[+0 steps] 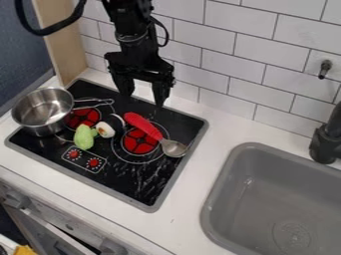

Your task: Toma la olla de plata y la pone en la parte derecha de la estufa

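Note:
The gripper [144,97] hangs over the back of the stove, open, its two fingers pointing down and apart with nothing between them. At the stove's left edge rests the silver pot [43,110], upright, its handle directed right toward the back of the black stove [137,182]. The pot is left of the gripper and apart from it. On the right burner area lies a spoon [144,125] with a red handle and a silver bowl.
A green toy vegetable [85,137] and a black-and-white sushi toy [110,126] lie mid-stove, between pot and spoon. The grey sink [250,146] and black faucet [326,139] are at the right. A tiled wall [243,74] rises behind.

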